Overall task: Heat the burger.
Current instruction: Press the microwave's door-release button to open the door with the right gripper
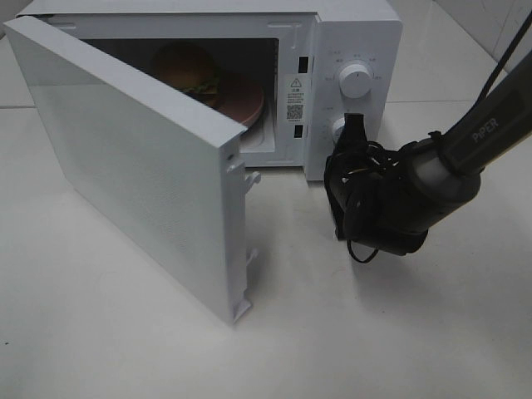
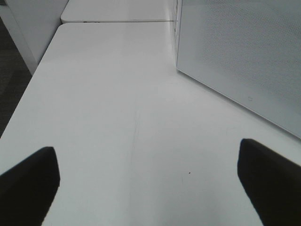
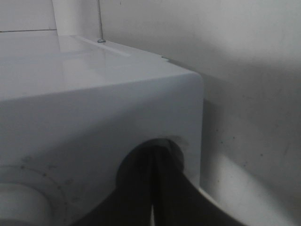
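Note:
The burger (image 1: 189,71) sits on a round pink plate (image 1: 245,104) inside the white microwave (image 1: 357,33), partly hidden behind the top edge of the open door (image 1: 125,158). My right gripper (image 1: 352,126) is shut, its dark fingertips against the lower knob (image 1: 337,127) on the control panel. In the right wrist view the shut gripper (image 3: 154,181) meets the panel, and the knob itself is hidden behind it. My left gripper (image 2: 148,183) is open over bare table with nothing between its fingers (image 2: 28,183). It does not show in the exterior view.
The microwave door swings out towards the front left, and its outer face (image 2: 240,52) stands close to my left gripper. The upper knob (image 1: 357,81) sits above the lower one. The white table (image 1: 399,332) runs around the microwave, and its edge (image 2: 33,80) shows beside the left gripper.

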